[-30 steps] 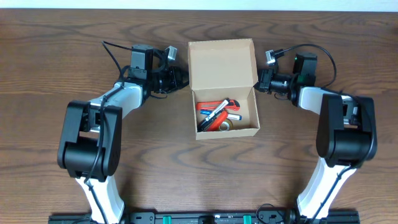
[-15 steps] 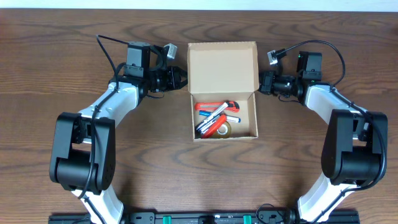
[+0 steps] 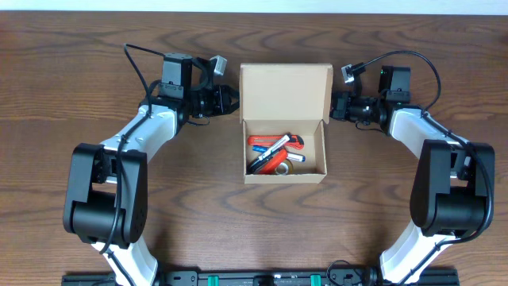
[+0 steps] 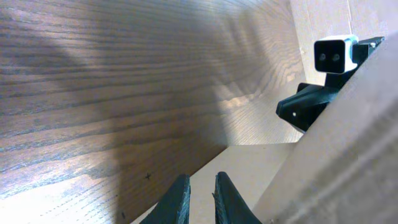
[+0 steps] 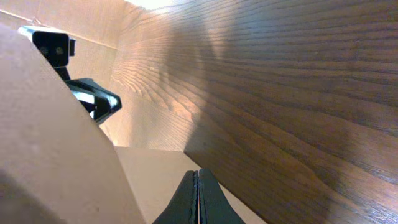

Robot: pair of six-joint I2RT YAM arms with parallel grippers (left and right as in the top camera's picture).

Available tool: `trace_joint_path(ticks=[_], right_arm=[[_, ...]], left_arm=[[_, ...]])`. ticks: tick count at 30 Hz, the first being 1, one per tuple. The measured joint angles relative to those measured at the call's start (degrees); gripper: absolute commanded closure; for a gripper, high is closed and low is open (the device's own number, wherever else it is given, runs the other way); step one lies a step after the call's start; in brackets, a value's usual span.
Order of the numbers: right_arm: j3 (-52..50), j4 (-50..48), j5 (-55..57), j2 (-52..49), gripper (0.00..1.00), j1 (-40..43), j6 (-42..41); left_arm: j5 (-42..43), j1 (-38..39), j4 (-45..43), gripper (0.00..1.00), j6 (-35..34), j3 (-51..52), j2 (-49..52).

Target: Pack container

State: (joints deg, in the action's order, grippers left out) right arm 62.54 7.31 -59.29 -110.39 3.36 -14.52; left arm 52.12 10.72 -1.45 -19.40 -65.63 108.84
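Note:
The container (image 3: pixel 284 178) is a small tan cardboard box at the table's middle. Its hinged lid (image 3: pixel 286 91) stands raised at the back. Inside lie red box cutters, blue and black markers (image 3: pixel 274 144) and a tape roll (image 3: pixel 278 163). My left gripper (image 3: pixel 236 102) is at the lid's left edge; in the left wrist view (image 4: pixel 200 182) its jaws are nearly together with a thin gap and nothing between, cardboard (image 4: pixel 348 149) just beyond. My right gripper (image 3: pixel 331 107) is at the lid's right edge; in the right wrist view (image 5: pixel 198 175) it is fully shut and empty beside cardboard (image 5: pixel 56 149).
Dark wood table (image 3: pixel 198 206) all around the box. Both arm bases stand at the front edge, left (image 3: pixel 103 206) and right (image 3: pixel 448 199). Each wrist view shows the opposite arm's camera across the lid (image 4: pixel 334 55) (image 5: pixel 53 45).
The lid has tipped forward and its top edge sits lower in the overhead view. The box has slid slightly toward the front. Both arms swung outward at the elbows a second ago, then held.

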Motion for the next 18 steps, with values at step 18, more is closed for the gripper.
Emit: trace_joint_path(ticks=[18], right_arm=[[3.5, 10.8, 4.8, 0.1, 0.99, 0.0, 6.3]], left_arm=[[-4.1, 0.0, 5.8, 0.85, 6.0, -0.1, -2.7]])
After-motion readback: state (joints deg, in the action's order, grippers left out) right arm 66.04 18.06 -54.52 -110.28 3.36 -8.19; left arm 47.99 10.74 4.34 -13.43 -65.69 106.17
